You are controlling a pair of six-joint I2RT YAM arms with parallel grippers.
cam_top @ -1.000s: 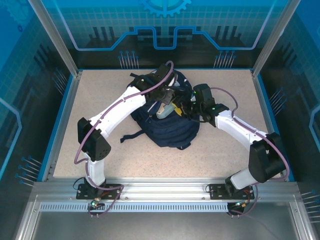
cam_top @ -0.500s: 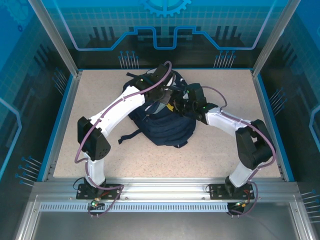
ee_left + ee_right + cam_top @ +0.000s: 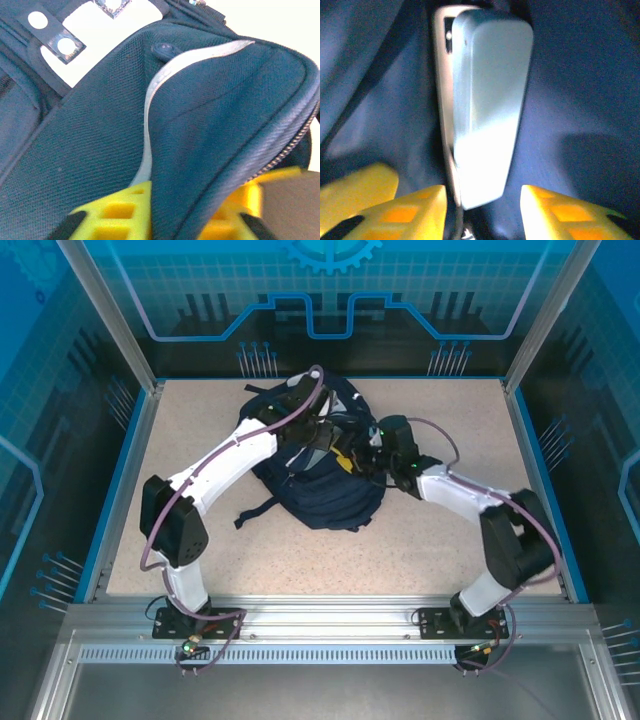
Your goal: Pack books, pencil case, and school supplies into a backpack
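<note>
Right wrist view: a pale grey-blue, oblong, hard-shelled case (image 3: 490, 100), probably the pencil case, lies straight ahead of the right gripper (image 3: 482, 202). Its long axis runs directly away from the fingers, and its near end sits in the gap between them. The yellow fingers (image 3: 420, 207) stand apart, with a sliver of dark lining showing beside the case on the right finger's side, so they are open and not clamping it. All round the case is the dark inside of the large navy-blue fabric backpack (image 3: 330, 495), so the case is already in the bag. From above, both arms meet over the bag's upper end, and the right gripper (image 3: 366, 454) is the one at the opening. In the left wrist view, the left gripper (image 3: 185, 202) appears closed on a fold of the bag's zip-edged flap (image 3: 225, 110), which fills the space between its fingers and rises away from them. The next move likely turns on that alignment: the right fingers could draw straight back along the case's axis without dragging it out.
</note>
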